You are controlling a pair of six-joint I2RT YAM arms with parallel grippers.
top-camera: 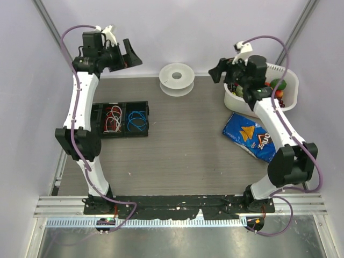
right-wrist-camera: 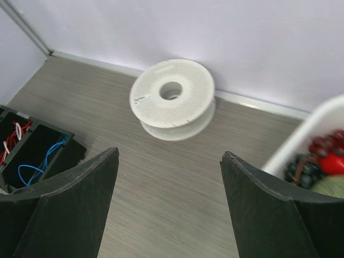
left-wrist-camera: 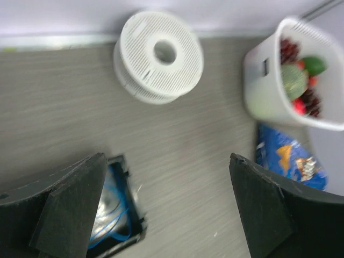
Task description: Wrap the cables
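No yellow-orange cable shows in any view; it is hidden or out of view. A white plastic spool (top-camera: 176,79) lies flat on the grey table by the back wall, and shows in the left wrist view (left-wrist-camera: 159,56) and the right wrist view (right-wrist-camera: 173,98). My left gripper (top-camera: 129,54) is raised at the back left, open and empty (left-wrist-camera: 166,157). My right gripper (top-camera: 219,70) is raised at the back right, right of the spool, open and empty (right-wrist-camera: 170,153).
A black divided box (top-camera: 122,104) at the left holds white-and-red wire coils (top-camera: 113,119) and a blue wire coil (top-camera: 137,119). A white basket (top-camera: 287,75) of toy fruit stands at the back right. A blue chips bag (top-camera: 250,137) lies in front of it.
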